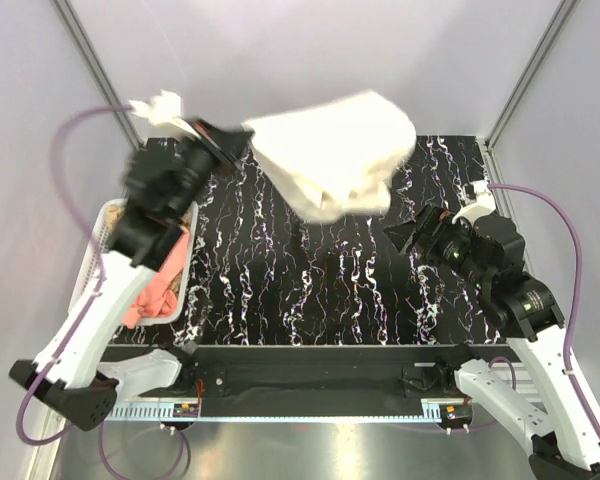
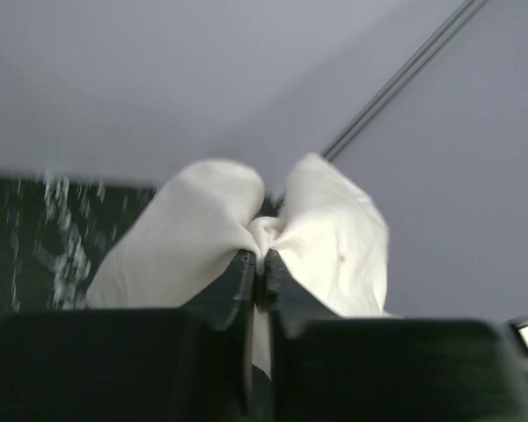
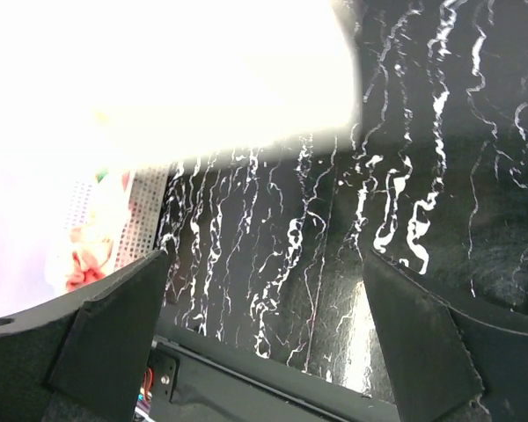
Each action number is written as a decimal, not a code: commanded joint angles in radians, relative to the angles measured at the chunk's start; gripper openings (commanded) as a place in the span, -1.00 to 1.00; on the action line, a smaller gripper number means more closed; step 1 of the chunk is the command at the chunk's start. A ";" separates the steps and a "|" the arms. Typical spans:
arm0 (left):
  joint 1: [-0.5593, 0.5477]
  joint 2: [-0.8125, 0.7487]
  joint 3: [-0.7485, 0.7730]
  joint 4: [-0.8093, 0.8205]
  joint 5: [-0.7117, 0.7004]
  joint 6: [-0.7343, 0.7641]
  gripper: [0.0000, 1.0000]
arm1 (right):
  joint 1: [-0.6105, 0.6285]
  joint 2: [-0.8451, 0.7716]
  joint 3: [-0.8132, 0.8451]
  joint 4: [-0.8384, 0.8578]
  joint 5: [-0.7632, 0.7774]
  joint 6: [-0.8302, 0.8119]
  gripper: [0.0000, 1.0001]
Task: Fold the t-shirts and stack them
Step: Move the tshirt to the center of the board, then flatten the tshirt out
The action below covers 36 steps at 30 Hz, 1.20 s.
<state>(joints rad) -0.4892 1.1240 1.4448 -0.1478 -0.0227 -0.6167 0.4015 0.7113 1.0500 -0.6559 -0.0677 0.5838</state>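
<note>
My left gripper (image 1: 242,137) is shut on a bunched edge of the cream-white t-shirt (image 1: 332,152) and holds it high above the black marbled table; the shirt hangs blurred in mid-air at the back centre. In the left wrist view the jaws (image 2: 260,258) pinch the cream cloth (image 2: 334,237) tight. My right gripper (image 1: 398,235) is open and empty over the right side of the table, below the hanging shirt. In the right wrist view its fingers (image 3: 114,325) stand wide apart, and the shirt (image 3: 202,79) glows overexposed at the top. A salmon-pink shirt (image 1: 158,290) lies in the basket.
The white mesh basket (image 1: 92,262) sits at the table's left edge under my left arm; it also shows in the right wrist view (image 3: 141,211). The black marbled table top (image 1: 310,290) lies between the arms. Metal frame posts (image 1: 90,50) stand at the back corners.
</note>
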 commanded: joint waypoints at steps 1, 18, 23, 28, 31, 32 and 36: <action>-0.002 0.026 -0.274 -0.013 0.050 -0.054 -0.64 | 0.005 0.002 -0.015 -0.020 0.063 0.040 0.99; -0.155 0.235 -0.540 -0.187 0.024 0.066 0.42 | 0.002 0.252 -0.154 0.012 0.309 0.185 0.92; -0.157 0.327 -0.528 -0.150 0.047 0.051 0.45 | -0.075 0.387 -0.146 -0.013 0.223 0.224 0.79; -0.158 0.402 -0.500 -0.150 0.026 0.060 0.41 | -0.124 0.329 -0.283 -0.019 0.194 0.348 0.78; -0.158 0.447 -0.489 -0.148 -0.003 0.067 0.40 | -0.164 0.317 -0.347 -0.008 0.157 0.381 0.78; -0.158 0.459 -0.483 -0.147 -0.005 0.060 0.37 | -0.164 0.313 -0.372 0.004 0.151 0.386 0.78; -0.160 0.497 -0.471 -0.130 -0.005 0.029 0.19 | -0.167 0.350 -0.410 0.062 0.157 0.403 0.75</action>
<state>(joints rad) -0.6464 1.6058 0.9310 -0.3328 0.0029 -0.5762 0.2394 1.0466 0.6464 -0.6643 0.0921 0.9405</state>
